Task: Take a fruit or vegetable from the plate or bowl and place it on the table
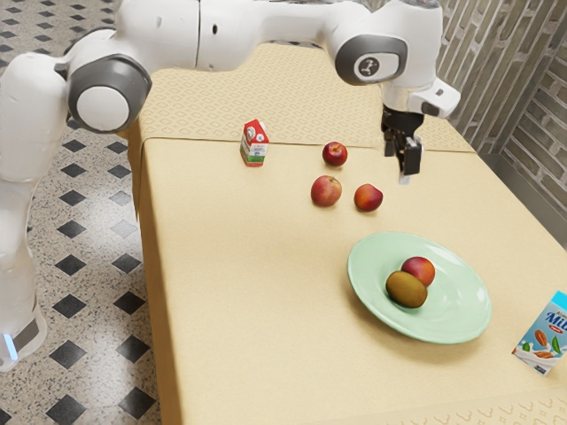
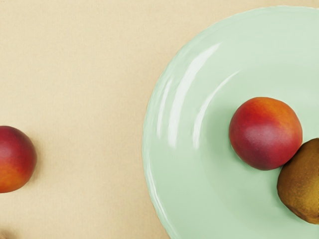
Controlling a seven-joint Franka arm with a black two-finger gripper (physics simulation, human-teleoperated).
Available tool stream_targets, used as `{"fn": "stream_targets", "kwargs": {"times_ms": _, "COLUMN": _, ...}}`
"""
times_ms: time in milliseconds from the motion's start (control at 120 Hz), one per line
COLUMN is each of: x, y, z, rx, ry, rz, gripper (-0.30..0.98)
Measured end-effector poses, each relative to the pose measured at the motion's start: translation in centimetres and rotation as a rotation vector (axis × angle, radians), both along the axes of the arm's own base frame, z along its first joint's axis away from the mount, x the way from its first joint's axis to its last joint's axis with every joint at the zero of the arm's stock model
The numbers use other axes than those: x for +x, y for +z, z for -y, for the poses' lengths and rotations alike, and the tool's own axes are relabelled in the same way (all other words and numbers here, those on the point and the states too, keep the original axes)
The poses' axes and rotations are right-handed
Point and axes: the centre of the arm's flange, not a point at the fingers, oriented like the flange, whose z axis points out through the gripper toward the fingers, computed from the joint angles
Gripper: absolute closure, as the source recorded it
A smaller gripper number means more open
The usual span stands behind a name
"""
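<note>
Milk carton (image 1: 542,336) sits at your exterior view's four o'clock; plate (image 1: 462,305) holds kiwi (image 1: 405,290) touching nectarine (image 1: 420,269); your fingers (image 1: 400,163) hang apart.

Likely a home kitchen: tablecloth (image 1: 239,283), plate (image 1: 462,301), milk carton (image 1: 542,342), patterned floor (image 1: 97,226), brick wall (image 1: 523,88)

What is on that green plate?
On the green plate sit a red-orange fruit and a brown kiwi-like fruit. The patch of plate directly beneath each is covered, so I can't tell what is there.
</note>
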Motion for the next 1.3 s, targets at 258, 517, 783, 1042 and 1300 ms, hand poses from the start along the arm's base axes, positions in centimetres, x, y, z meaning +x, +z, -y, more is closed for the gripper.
{"fn": "stream_targets", "kwargs": {"times_ms": 258, "x": 2.8, "y": -2.8, "z": 3.1, "rx": -0.023, "ry": -0.038, "rz": 0.030, "gripper": 0.00}}
{"fn": "stream_targets", "kwargs": {"times_ms": 517, "x": 5.2, "y": -7.9, "z": 6.8, "rx": -0.071, "ry": -0.076, "rz": -0.001, "gripper": 0.00}}
{"fn": "stream_targets", "kwargs": {"times_ms": 783, "x": 6.5, "y": -10.9, "z": 7.4, "rx": -0.094, "ry": -0.073, "rz": -0.020, "gripper": 0.00}}
{"fn": "stream_targets", "kwargs": {"times_ms": 1042, "x": 6.9, "y": -13.0, "z": 7.8, "rx": -0.110, "ry": -0.070, "rz": -0.046, "gripper": 0.00}}
{"fn": "stream_targets", "kwargs": {"times_ms": 1300, "x": 7.0, "y": -13.6, "z": 6.9, "rx": -0.110, "ry": -0.056, "rz": -0.058, "gripper": 0.00}}
